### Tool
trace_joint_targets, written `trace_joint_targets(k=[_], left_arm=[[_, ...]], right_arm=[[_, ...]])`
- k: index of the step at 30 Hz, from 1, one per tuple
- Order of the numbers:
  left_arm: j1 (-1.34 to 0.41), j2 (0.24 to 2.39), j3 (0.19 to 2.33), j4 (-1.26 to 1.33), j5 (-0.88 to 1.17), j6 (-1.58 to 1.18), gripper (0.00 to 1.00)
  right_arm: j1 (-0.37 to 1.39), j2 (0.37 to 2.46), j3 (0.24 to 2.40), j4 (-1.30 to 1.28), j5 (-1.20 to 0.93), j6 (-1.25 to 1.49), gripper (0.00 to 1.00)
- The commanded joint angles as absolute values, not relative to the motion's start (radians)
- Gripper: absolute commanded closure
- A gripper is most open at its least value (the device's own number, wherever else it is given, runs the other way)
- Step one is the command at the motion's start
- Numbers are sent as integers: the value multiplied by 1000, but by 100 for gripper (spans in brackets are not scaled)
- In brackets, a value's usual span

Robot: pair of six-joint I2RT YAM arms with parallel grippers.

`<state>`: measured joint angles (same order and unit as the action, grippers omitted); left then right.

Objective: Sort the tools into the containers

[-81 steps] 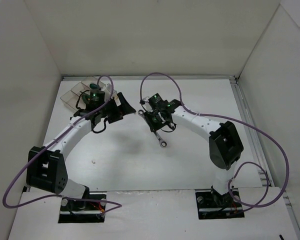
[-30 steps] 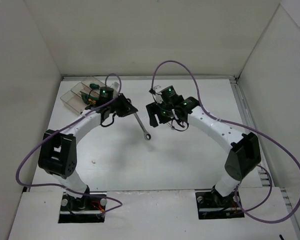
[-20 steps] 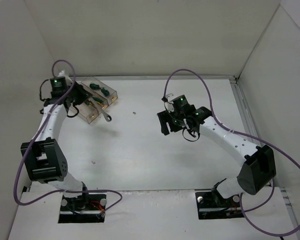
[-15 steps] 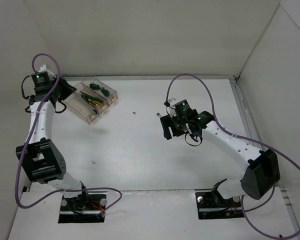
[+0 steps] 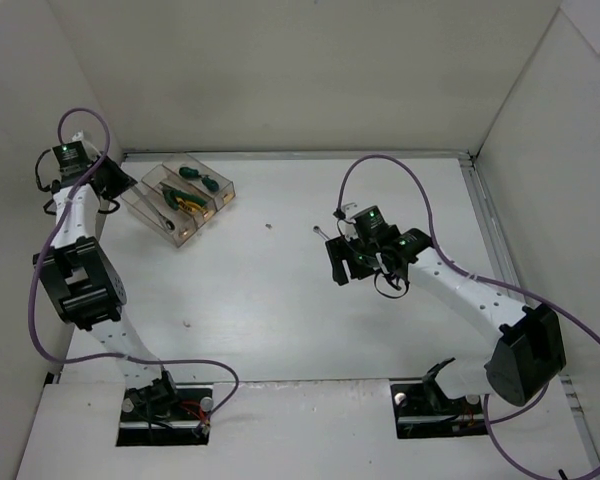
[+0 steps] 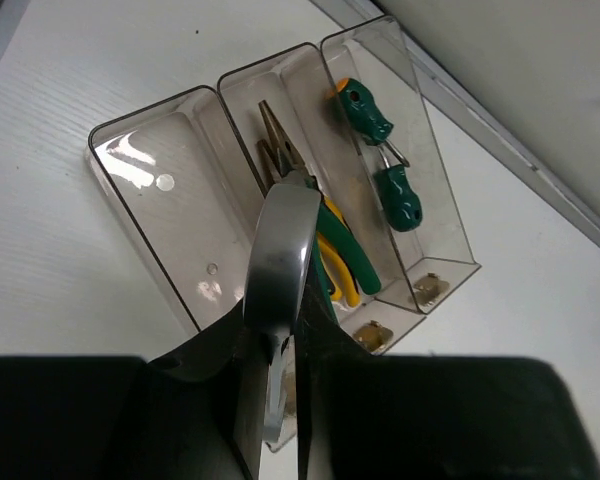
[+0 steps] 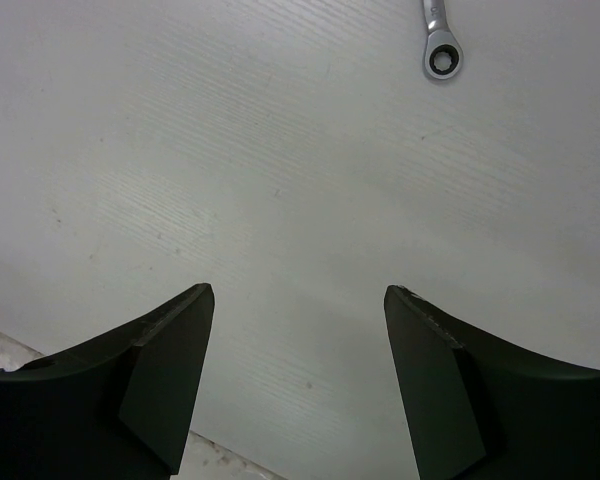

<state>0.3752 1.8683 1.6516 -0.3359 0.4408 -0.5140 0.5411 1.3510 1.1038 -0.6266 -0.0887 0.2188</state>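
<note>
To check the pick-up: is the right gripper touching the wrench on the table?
Apart. The right wrist view shows the wrench far ahead of the open right gripper, with table surface between them.

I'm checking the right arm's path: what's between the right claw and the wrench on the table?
Nothing. In the right wrist view, only bare table lies between the open right claw and the wrench.

Likely a robotics lab: white enclosure walls (image 5: 280,70); white table (image 5: 280,310); two bolted arms (image 5: 460,290); purple cables (image 5: 380,158)
</note>
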Motion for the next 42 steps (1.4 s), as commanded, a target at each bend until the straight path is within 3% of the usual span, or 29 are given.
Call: trace_joint_targets(k=[1,11,12,16,23,33,37,38,39,42], left_arm=[[379,1862,1767,-238,477,-483,100],[379,1999,1760,-158,502,-479,99],[379,1999,1753,-149,497,-479,92],[379,2008,1726,-144,489,-480,86],[379,2002,1695,-182,466,-466,65],[360,1956,1720,-264,414,-436,44],[338,1913,1721,-302,385,-442,28],[318,1892,1726,-339,370,-425,18],[304,1879,1726,-339,358,-425,18],[226,1839,1735,-419,280,-379,5]], right_arm=[[522,1325,1115,-592,-83,230,33],[514,1379,1147,-592,-84,241,33],[517,1387,1149,-594,-83,241,33],[512,1399,1143,-591,-58,238,33],[512,1407,1140,-592,-58,235,33],[514,1396,1129,-592,-46,232,33],[514,1399,1143,-592,-5,213,34],[509,1411,1152,-589,56,201,35],[509,1411,1158,-589,57,201,35],[500,1446,1190,-578,77,160,38]])
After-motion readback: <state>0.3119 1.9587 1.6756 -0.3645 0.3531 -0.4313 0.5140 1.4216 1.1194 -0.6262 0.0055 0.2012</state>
